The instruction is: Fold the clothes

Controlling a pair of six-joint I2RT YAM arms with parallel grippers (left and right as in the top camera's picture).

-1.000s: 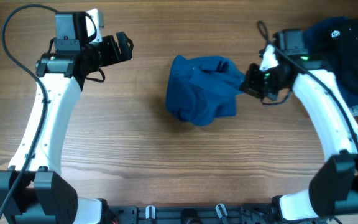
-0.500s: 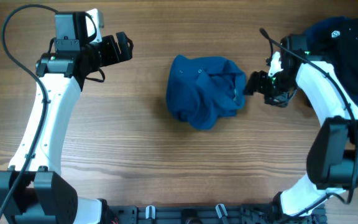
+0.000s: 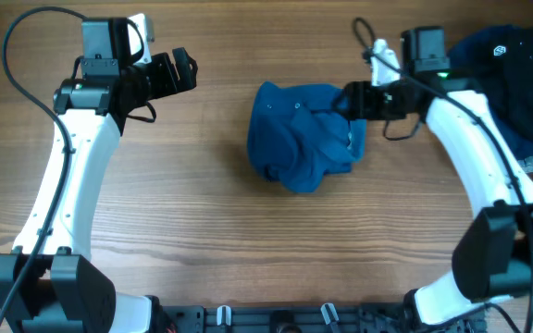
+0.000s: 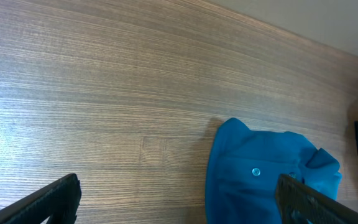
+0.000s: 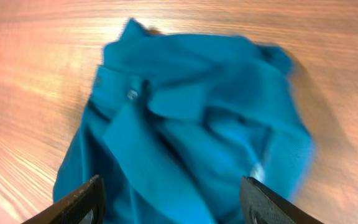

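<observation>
Since the earlier frame, the right gripper [image 3: 348, 100] has been taken off the right edge of the blue shirt [image 3: 302, 134] and swung up to its upper right corner; its jaws are now parted with nothing between them. The blue shirt is left crumpled in a heap at the centre of the table [image 3: 248, 250]. The left gripper [image 3: 185, 70] is held wide open at upper left, well apart from the cloth. The fabric is judged light, soft and floppy. A hold is best taken at the collar or a hem edge, so that it can be spread flat first.
</observation>
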